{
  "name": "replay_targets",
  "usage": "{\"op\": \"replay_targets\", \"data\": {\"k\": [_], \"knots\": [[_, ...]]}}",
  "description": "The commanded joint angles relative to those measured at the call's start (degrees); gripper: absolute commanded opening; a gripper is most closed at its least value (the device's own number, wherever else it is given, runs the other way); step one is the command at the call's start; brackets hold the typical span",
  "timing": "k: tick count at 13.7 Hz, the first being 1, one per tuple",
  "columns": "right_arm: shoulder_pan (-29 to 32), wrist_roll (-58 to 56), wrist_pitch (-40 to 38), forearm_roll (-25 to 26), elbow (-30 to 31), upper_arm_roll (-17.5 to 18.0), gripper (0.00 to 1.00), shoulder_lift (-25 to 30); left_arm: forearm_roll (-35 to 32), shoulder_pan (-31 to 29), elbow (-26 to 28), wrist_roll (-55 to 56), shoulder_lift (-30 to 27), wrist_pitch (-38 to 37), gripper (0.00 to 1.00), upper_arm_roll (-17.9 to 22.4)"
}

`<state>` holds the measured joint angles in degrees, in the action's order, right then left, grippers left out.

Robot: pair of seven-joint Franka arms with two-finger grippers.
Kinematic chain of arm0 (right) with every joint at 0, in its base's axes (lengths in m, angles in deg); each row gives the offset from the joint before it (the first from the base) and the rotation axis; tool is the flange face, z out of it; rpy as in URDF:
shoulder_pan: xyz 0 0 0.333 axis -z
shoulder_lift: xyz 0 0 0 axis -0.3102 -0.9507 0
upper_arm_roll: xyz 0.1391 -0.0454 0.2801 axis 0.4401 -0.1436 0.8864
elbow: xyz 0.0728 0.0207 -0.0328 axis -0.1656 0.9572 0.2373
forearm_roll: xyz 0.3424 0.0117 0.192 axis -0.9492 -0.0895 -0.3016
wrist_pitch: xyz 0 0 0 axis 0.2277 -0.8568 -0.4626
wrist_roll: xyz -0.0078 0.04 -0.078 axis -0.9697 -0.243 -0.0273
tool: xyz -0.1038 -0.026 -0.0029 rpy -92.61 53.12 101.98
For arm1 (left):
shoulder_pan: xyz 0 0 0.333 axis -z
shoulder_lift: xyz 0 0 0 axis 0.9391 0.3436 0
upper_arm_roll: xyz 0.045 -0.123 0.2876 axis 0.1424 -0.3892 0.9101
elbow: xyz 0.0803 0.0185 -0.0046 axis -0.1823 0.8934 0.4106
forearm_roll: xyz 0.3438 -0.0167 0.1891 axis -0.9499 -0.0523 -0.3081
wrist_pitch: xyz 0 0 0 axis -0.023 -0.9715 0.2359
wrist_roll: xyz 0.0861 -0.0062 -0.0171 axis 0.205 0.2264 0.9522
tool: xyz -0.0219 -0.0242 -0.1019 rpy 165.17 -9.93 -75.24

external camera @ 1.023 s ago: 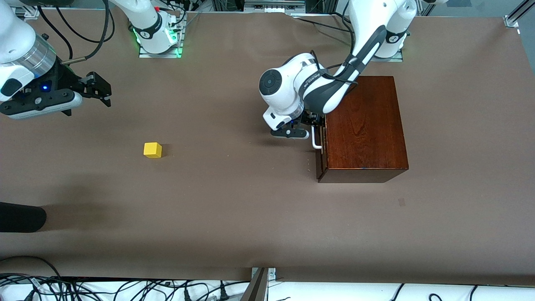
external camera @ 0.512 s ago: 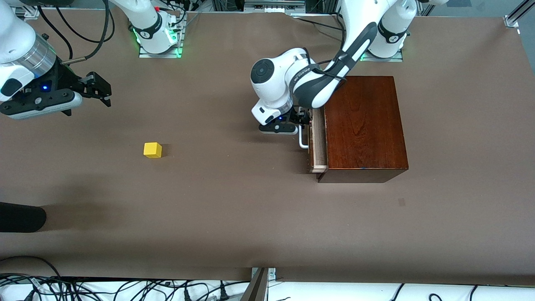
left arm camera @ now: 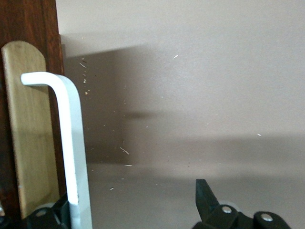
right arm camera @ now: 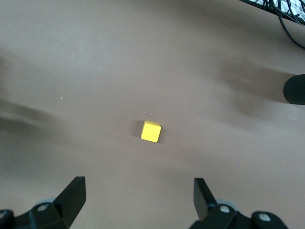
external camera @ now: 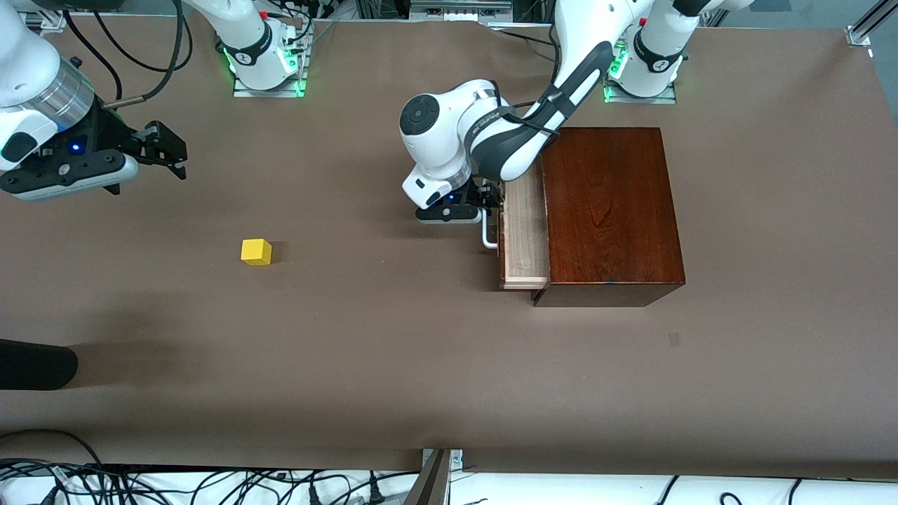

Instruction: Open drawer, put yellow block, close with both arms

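- The right gripper (external camera: 168, 151) is seen at the right arm's end of the desk (external camera: 421, 365), up in the air over bare desk surface. Its fingers (right arm camera: 71, 195) are spread wide apart, released, and nothing is held or touched by them. This arm waits.
- The yellow block (external camera: 256, 252) is placed on the desk, toward the right arm's end, nearer to the front camera than the spot under the right gripper. In the right wrist view the block (right arm camera: 151, 131) is seen lying free on the desk, well apart from both fingertips.
- The left gripper (external camera: 491, 207) is found at the drawer front, at the white handle (external camera: 487, 235). In the left wrist view the handle bar (left arm camera: 71, 143) runs down between the two black fingers (left arm camera: 205, 195): one finger is seen just at the bar, the other stands apart from it. The bar is not clenched.
- The drawer (external camera: 525, 235) is pulled partly out of the dark wooden box (external camera: 610, 210), so that its pale wood is shown. Its inside is not clearly seen.
- Counted: two arms, two grippers, one yellow block, one box with one drawer and one handle.
- A dark rounded object (external camera: 35, 365) is seen at the desk edge on the right arm's end, nearer to the front camera than the block. Many cables (external camera: 210, 487) are lying along the desk edge nearest to the front camera. The way between block and drawer is bare desk.
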<state>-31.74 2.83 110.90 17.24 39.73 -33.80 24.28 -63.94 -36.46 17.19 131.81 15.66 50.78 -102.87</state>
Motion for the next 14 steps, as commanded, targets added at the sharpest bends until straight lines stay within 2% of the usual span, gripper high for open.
{"op": "replay_targets", "data": {"k": [1, 4, 7, 10, 12, 14], "knots": [[0.13, 0.05, 0.12, -0.25, -0.84, 0.06, 1.0, -0.22, 0.39, 1.71, -4.71, 0.52, 1.79, 2.07, 1.0, -1.03], [0.31, -0.48, 2.49, -0.52, -0.84, 0.06, 1.0, -0.39, 0.38, 1.62, -5.85, 0.34, 0.02, -2.65, 1.0, -1.12], [0.22, -0.4, 1.79, -0.6, -0.84, -0.02, 1.0, -0.04, -0.93, 1.8, -9.62, 0.08, -0.41, -10.03, 1.0, -1.47], [0.92, -0.57, 0.3, -0.69, -0.31, -0.29, 1.0, -1.35, 0.02, 0.4, -14.46, -9.72, -4.88, -19.69, 1.0, -0.6], [-0.04, -0.66, 0.21, 1.23, -0.83, 0.06, 1.0, -4.17, 0.2, -4.77, -15.17, -16.07, -8.22, -25.94, 1.0, -1.03], [0.57, -0.83, 0.21, 0.98, -0.4, -0.11, 1.0, -4.87, 0.12, -10.65, -15.09, -17.24, -12.52, -27.9, 1.0, -0.95]]}}
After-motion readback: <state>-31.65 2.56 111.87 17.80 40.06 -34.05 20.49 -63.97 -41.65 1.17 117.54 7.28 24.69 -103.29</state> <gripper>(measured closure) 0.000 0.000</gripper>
